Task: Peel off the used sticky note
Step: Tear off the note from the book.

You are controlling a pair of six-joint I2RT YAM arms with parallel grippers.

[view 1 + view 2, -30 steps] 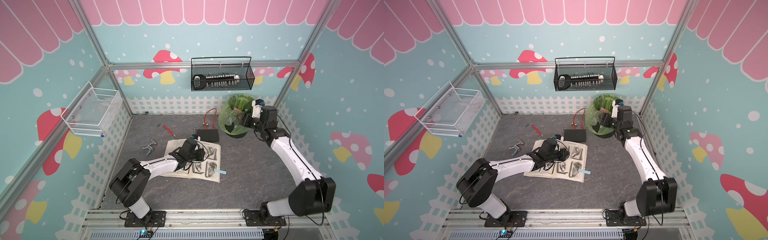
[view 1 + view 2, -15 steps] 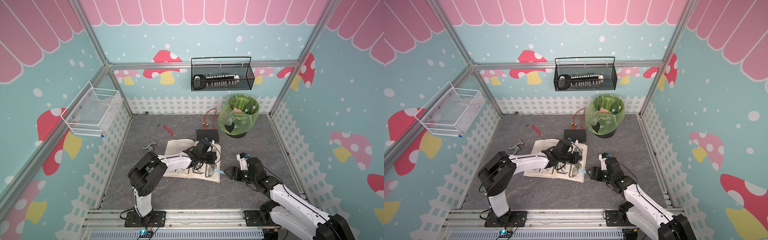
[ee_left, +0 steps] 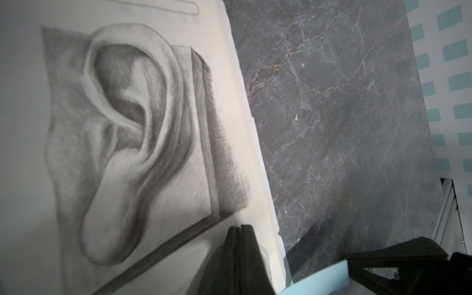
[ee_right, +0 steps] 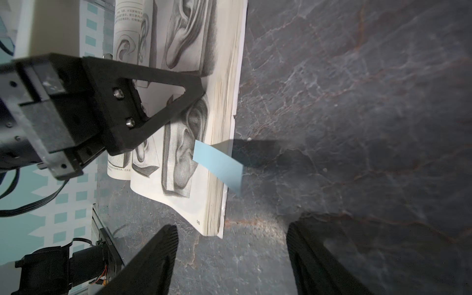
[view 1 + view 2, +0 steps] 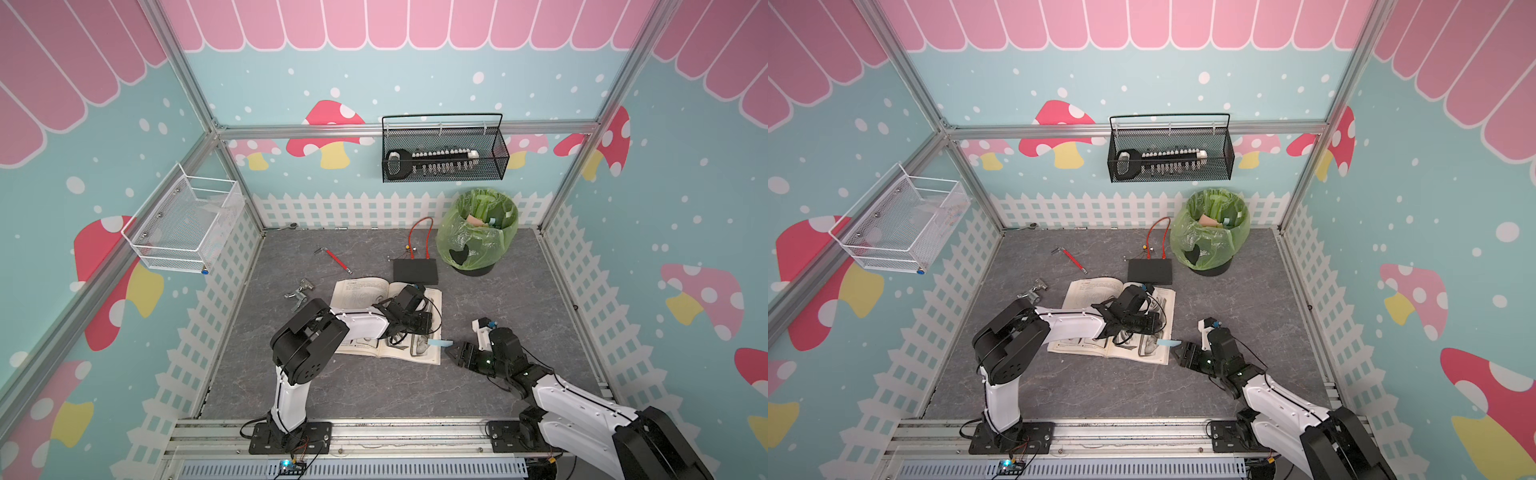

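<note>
I see L gripper [image 3: 240, 227] pinched closed, empty, tips on open sketchbook of pencil ear drawings [image 5: 359, 293], pale blue paper sticky note [image 4: 219, 166] stuck on that page, poking past its edge, R gripper [image 4: 232, 229] spread wide near note, apart.

both top views look from high above the front rail [image 5: 415, 432], tilted down toward the back wall [image 5: 415, 83]. they sit far enough off to take in the whole floor [image 5: 498, 291], both arms and the side walls. they share nearly all of it, shifted slightly sideways.

the left wrist camera sits very near the book [image 3: 30, 178], looking along the left gripper [image 3: 240, 227] and over the page edge to bare floor. the right wrist camera looks past the right gripper [image 4: 231, 226], low and close, at the book's outer edge. both wrist views share the note [image 4: 219, 166] and that edge, and each shows part of the other arm's gripper.
</note>
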